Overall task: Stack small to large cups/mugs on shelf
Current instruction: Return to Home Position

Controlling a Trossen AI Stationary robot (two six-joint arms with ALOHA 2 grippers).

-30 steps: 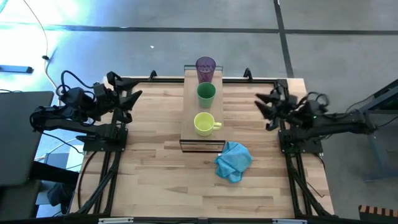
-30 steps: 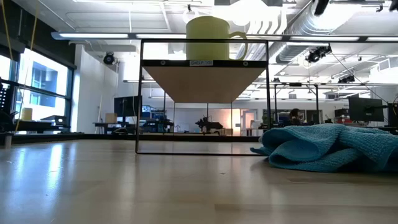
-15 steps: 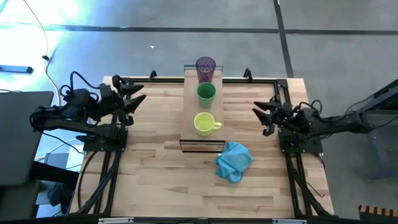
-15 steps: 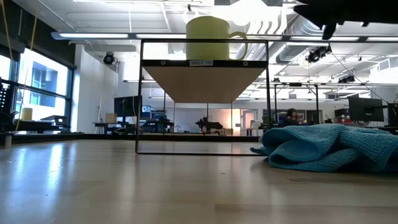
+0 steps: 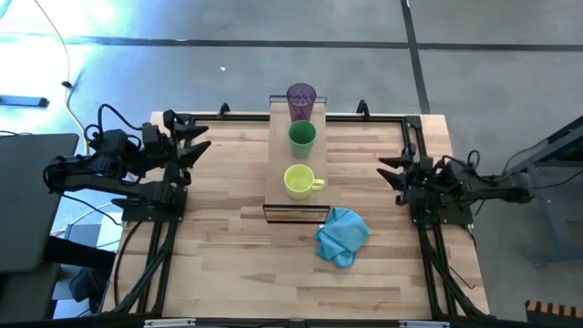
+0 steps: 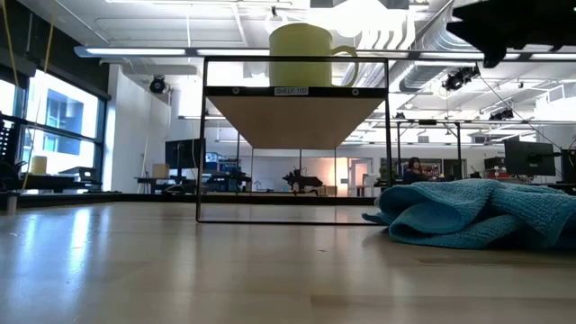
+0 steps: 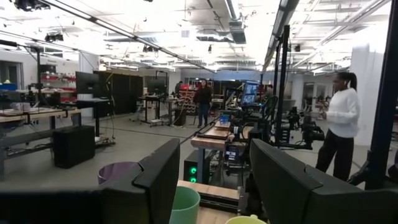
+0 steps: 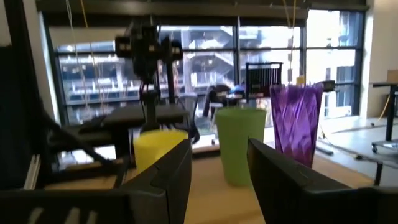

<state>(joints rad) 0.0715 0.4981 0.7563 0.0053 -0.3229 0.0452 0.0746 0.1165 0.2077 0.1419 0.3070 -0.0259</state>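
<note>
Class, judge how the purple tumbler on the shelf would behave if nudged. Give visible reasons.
The purple tumbler is tallest and slim, so it would probably tip rather than slide. Standing at the far end of the shelf, it might fall off. Its translucent faceted wall suggests light plastic.

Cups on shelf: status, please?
Left gripper, right gripper open, empty, at table sides. Yellow mug, green cup, purple tumbler in line on shelf. Blue cloth beside it.

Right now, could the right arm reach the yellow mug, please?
Probably yes: nothing stands between the right arm and the mug, whose handle faces it; the cloth lies off that path.
</note>
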